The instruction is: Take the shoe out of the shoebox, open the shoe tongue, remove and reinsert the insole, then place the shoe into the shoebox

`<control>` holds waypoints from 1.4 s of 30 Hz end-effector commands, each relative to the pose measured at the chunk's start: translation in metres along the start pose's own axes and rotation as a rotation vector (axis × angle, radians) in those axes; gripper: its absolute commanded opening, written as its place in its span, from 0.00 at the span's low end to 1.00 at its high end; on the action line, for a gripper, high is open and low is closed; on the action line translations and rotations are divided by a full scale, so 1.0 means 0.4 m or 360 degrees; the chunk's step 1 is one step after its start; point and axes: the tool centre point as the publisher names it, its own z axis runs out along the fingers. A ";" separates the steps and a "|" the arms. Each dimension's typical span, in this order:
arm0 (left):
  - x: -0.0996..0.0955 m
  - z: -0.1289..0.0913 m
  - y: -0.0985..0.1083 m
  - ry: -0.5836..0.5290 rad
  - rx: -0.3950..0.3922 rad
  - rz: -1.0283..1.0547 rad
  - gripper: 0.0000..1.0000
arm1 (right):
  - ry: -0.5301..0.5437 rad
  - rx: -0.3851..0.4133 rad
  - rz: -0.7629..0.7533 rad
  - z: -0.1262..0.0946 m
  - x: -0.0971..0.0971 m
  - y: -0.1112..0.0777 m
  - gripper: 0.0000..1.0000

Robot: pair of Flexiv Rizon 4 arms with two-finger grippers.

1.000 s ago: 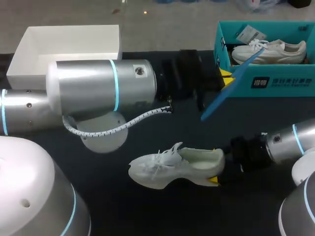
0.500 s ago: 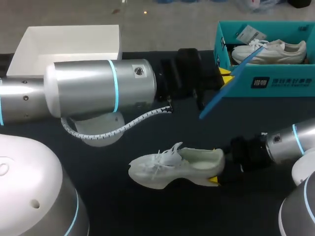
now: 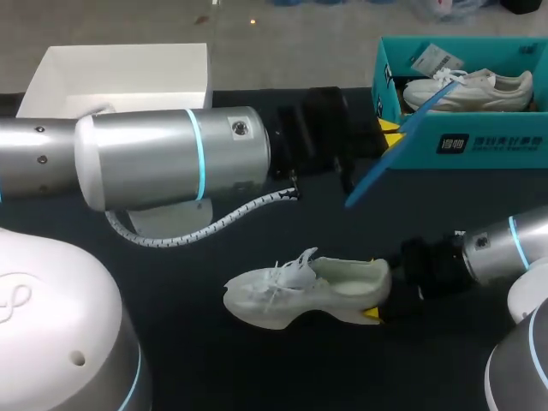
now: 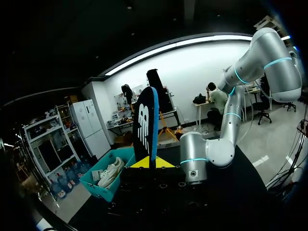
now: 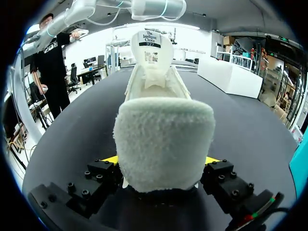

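A white shoe lies on its sole on the dark table, toe to the left. My right gripper is shut on its heel. In the right wrist view the fuzzy heel fills the gap between the yellow tips of that gripper, and the tongue stands upright. My left gripper, beside the teal shoebox, is shut on a blue insole held aslant in the air. In the left wrist view the insole rises edge-on from the left gripper.
A second white shoe lies inside the shoebox, also seen from the left wrist as the shoe in the box. A white open box sits at the back left. My left arm spans the table's middle.
My left arm's rear links have shifted a little toward the back and the insole's lower end has drifted slightly left. The shoe and my right gripper have stayed put.
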 end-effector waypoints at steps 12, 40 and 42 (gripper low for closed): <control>0.010 -0.097 -0.039 0.0670 0.0215 -0.0431 0.00 | -0.0005 0.0006 0.0001 0.013 0.001 -0.005 0.00; -0.022 -0.078 0.035 0.1506 0.0058 -0.0666 0.00 | -0.0005 0.0006 0.0001 0.013 0.001 -0.005 0.00; -0.021 -0.063 0.048 0.1594 0.0034 -0.0718 0.00 | -0.0005 0.0006 0.0001 0.013 0.001 -0.005 0.00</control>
